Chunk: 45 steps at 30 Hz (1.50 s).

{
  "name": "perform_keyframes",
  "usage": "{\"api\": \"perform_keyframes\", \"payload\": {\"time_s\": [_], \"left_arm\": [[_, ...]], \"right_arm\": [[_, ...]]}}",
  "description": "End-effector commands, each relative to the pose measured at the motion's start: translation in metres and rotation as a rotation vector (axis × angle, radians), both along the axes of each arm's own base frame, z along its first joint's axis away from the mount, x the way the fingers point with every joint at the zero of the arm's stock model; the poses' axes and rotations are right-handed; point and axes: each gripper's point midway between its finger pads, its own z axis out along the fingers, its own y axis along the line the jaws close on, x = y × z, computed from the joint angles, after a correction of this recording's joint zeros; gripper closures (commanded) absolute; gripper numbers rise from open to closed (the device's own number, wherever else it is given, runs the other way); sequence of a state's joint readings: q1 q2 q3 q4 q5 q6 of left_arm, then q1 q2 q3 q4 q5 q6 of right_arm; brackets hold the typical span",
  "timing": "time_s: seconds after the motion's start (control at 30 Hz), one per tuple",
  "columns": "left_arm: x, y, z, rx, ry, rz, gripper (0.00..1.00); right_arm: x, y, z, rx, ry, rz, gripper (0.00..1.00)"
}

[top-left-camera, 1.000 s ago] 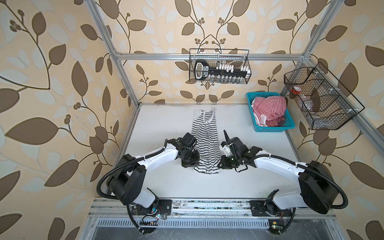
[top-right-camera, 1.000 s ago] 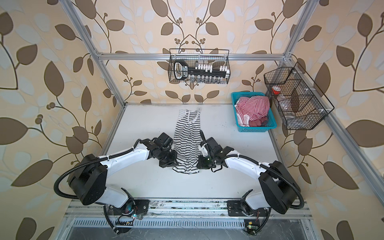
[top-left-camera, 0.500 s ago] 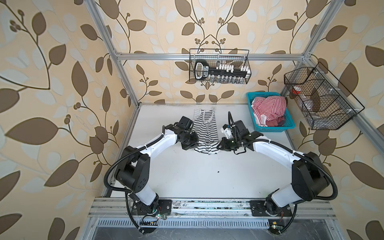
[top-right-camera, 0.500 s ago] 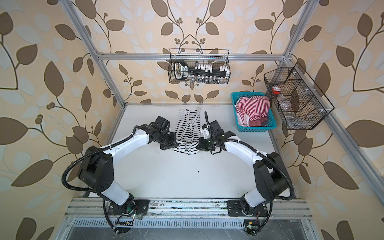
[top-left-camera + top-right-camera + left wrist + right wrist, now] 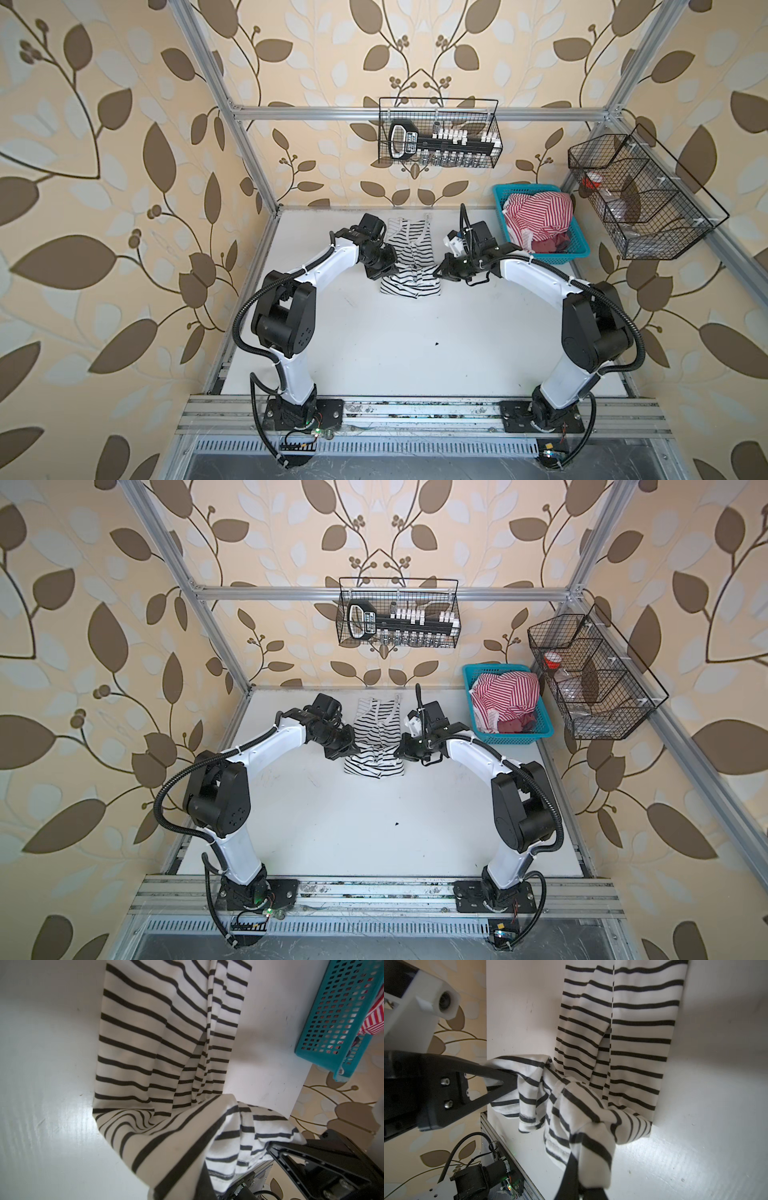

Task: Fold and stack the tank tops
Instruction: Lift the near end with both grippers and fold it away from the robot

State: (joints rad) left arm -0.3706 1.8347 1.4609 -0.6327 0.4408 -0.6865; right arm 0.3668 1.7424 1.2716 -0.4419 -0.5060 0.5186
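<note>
Now left gripper (image 5: 377, 273) and right gripper (image 5: 439, 273) each pinch a hem corner of black-striped tank top (image 5: 409, 253); light, limp cloth sags between, so corner holds suit.

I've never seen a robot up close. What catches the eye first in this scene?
Toward the back of the white table, the black-striped tank top draws the eye: the left end effector and right end effector each pinch its near hem, lifted above the flat part. At the back right, a red-striped tank top lies crumpled in a teal basket. A black wire basket hangs higher up behind.
</note>
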Motion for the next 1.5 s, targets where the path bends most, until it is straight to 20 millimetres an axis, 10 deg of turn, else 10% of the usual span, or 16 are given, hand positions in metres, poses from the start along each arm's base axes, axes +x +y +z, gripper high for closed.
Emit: {"api": "perform_keyframes", "payload": {"time_s": [0.0, 0.57, 1.0, 1.47], "left_arm": [[0.012, 0.002, 0.015, -0.022, -0.026, -0.015, 1.00], [0.071, 0.012, -0.008, -0.058, -0.006, 0.029, 0.98], [0.112, 0.014, -0.045, -0.132, 0.043, 0.073, 0.66], [0.153, 0.023, -0.029, -0.275, 0.020, 0.180, 0.54]], "right_arm": [[0.011, 0.002, 0.007, 0.022, -0.009, 0.012, 1.00], [0.076, -0.001, -0.013, 0.072, 0.034, -0.025, 0.99], [0.116, -0.006, -0.066, 0.125, 0.137, -0.097, 0.91], [0.147, -0.019, -0.038, 0.273, 0.081, -0.183, 0.67]]}}
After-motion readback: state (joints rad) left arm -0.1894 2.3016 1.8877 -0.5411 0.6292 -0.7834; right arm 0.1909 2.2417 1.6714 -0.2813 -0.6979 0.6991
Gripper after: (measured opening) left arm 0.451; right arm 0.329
